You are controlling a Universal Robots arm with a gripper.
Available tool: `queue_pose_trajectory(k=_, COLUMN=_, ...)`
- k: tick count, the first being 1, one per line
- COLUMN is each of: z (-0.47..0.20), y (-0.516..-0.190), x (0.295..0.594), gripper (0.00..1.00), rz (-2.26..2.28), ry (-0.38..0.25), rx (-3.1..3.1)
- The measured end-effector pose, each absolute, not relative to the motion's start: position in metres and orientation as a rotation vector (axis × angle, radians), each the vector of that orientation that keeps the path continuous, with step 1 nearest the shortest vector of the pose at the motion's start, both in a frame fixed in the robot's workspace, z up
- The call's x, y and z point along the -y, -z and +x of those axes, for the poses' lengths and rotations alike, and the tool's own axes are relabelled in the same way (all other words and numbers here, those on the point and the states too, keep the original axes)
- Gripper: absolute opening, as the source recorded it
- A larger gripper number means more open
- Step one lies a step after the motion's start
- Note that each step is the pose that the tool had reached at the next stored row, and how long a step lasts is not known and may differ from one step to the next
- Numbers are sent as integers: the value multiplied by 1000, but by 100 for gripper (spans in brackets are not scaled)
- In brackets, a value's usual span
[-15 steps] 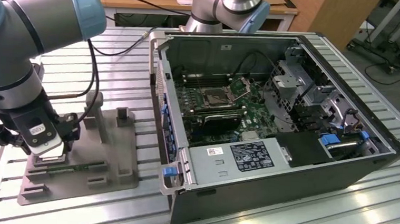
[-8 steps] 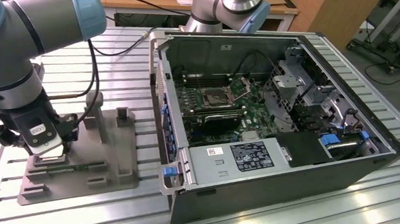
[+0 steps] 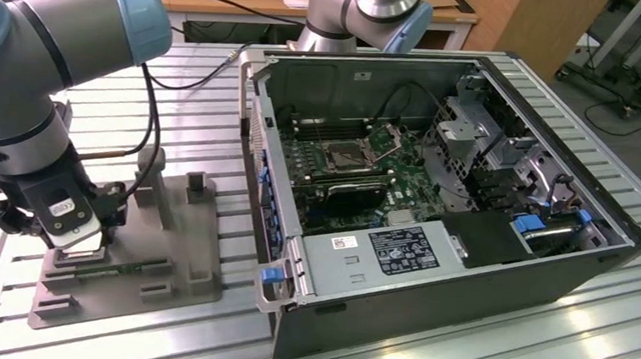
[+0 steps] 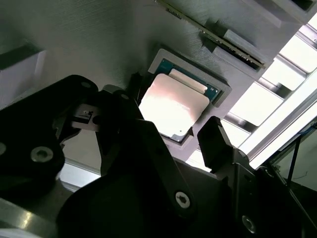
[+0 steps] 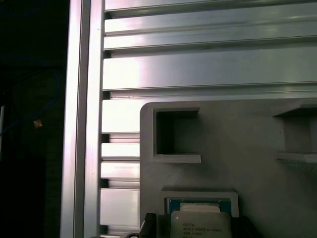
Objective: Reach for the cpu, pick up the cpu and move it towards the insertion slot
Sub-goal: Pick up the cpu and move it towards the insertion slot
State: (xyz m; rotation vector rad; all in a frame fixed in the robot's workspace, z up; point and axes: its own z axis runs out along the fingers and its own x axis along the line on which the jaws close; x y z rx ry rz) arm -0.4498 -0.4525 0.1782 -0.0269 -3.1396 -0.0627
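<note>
The cpu [image 4: 171,106], a flat square chip with a silvery top, lies in a shallow recess of the grey plastic fixture [image 3: 171,220]; its far edge also appears in the first wrist view [image 5: 200,225]. My gripper [image 4: 173,116] hangs low over it, open, with one dark finger [image 4: 133,91] on one side of the chip and the other finger [image 4: 214,136] on the opposite side, both close to its edges. In the exterior view the gripper [image 3: 73,243] sits down on the fixture at the exterior view's left. The insertion slot [image 3: 345,154] lies inside the open computer case, on the green board.
A long green memory stick [image 3: 122,267] rests on the fixture beside the gripper. The open case [image 3: 433,196] takes up the middle and the exterior view's right. A second arm's base [image 3: 354,21] stands behind the case. The ribbed aluminium table [image 5: 198,64] ends close beyond the fixture.
</note>
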Motion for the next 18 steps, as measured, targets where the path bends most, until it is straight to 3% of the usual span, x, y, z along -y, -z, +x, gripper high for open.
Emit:
queue_pose_trajectory(k=5, z=-450, y=-178, x=453, gripper=71, rz=-27, ry=63, rx=3140)
queue_pose_trajectory(k=6, z=-450, y=-178, x=453, gripper=64, rz=-27, ry=63, rx=3140)
queue_pose_trajectory(k=12, z=-449, y=-178, x=453, gripper=63, rz=-27, ry=63, rx=3140)
queue_pose_trajectory(k=13, z=-449, y=-178, x=453, gripper=56, rz=-27, ry=63, rx=3140)
queue_pose_trajectory(k=18, z=-449, y=-178, x=453, gripper=55, rz=-27, ry=62, rx=3140)
